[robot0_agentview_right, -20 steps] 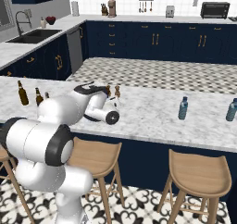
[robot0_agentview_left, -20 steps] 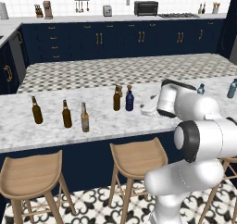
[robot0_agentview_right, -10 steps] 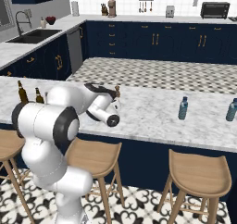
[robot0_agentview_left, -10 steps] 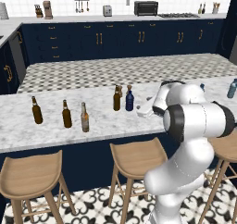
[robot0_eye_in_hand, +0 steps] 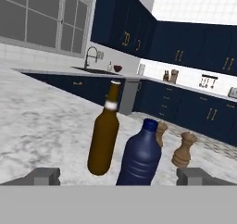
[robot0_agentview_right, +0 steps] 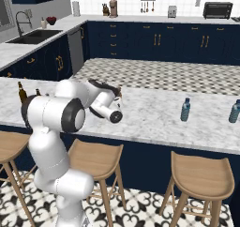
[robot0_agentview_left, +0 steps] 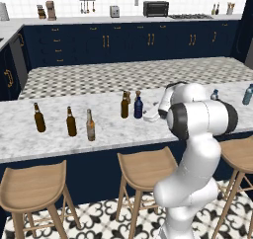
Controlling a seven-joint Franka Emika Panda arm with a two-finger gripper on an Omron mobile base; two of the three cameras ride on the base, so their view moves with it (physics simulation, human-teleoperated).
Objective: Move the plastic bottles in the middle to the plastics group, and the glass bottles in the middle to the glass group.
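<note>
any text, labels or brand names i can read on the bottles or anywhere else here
None can be read.
Navy bottle: plain, no label.
Dark brown bottle: a pale neck band, no lettering.
Amber bottle: greyish label, too small to read.
Teal bottles: no legible print.

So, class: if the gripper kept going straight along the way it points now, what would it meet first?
Most likely the navy-blue bottle, which stands dead ahead between the open gripper's fingertips. The dark brown bottle stands just beside it, slightly off that line, though depth is hard to judge.
</note>
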